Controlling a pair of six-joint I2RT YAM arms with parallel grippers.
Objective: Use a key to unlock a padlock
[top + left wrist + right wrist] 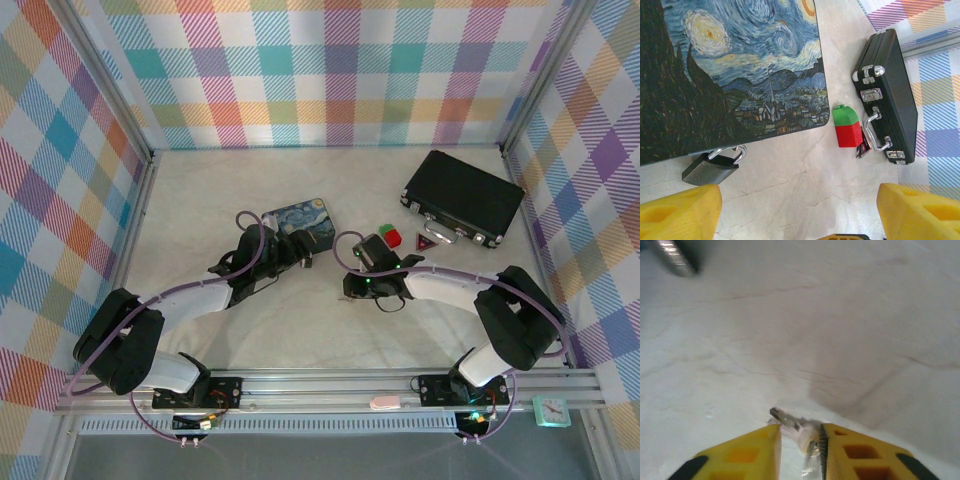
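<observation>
The padlock (710,167) is a small dark body with a silvery shackle. It lies on the table against the near edge of the painted tin (730,65), just ahead of my left finger. My left gripper (800,215) stands open over bare table beside the tin (303,220), nothing between its yellow fingers. My right gripper (800,440) is low over the table at the centre (352,285). Its jaws are narrowed round a small silvery key (790,421), whose blade sticks out forward and to the left.
A black case (465,195) with metal latches lies at the back right. A red-and-green block (391,236) and a small dark red tag (424,241) sit in front of it. Plaid walls enclose the table on three sides. A blurred metal object (675,257) shows in the right wrist view.
</observation>
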